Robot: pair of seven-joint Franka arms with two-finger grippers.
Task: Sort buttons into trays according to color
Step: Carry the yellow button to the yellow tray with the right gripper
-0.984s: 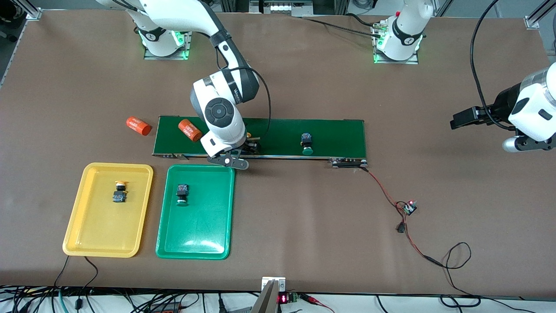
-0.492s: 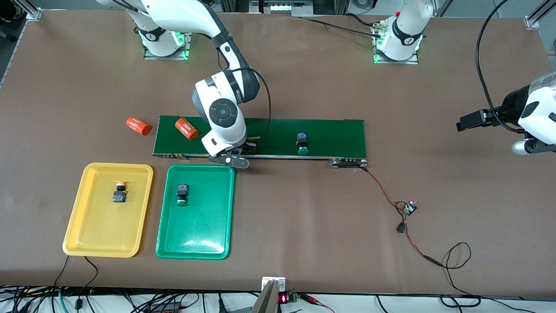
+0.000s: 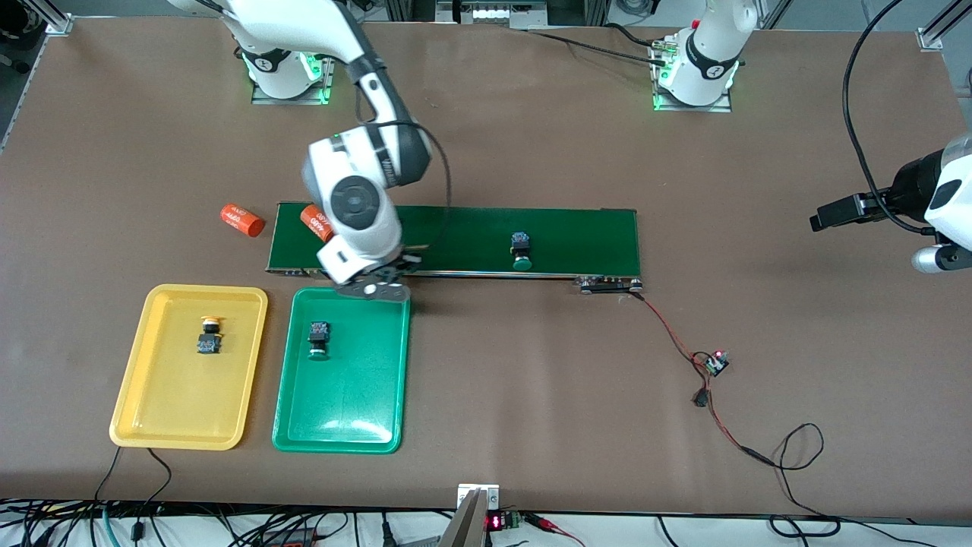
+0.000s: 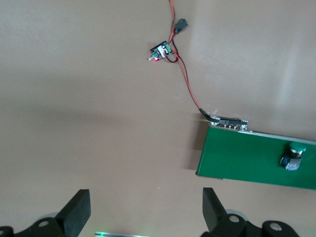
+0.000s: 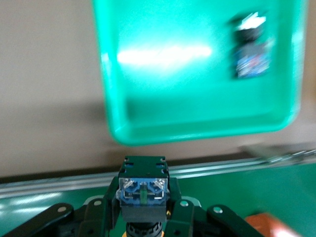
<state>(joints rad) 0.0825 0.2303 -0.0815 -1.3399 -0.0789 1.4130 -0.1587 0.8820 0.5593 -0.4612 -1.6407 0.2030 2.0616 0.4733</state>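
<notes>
1. Over the near edge of the long dark-green conveyor belt, where it meets the shallow green plastic tray, hangs the right gripper; its fingers are clamped on a black-bodied push-button switch, whose cap colour I cannot tell.
2. On the belt, toward the left arm's end, lies 1 green-capped button, well apart from the right gripper.
3. Inside the green tray rests another green-capped button, in the half farther from the front camera.
4. Beside it, the shallow yellow plastic tray holds 1 yellow-orange-capped button.
5. 1 orange printed cylinder lies on the belt's end by the right arm; a 2nd orange cylinder sits on the brown table just off that end.
6. Waiting over bare table at its own end, the left gripper has its fingers spread wide, holding nothing.
</notes>
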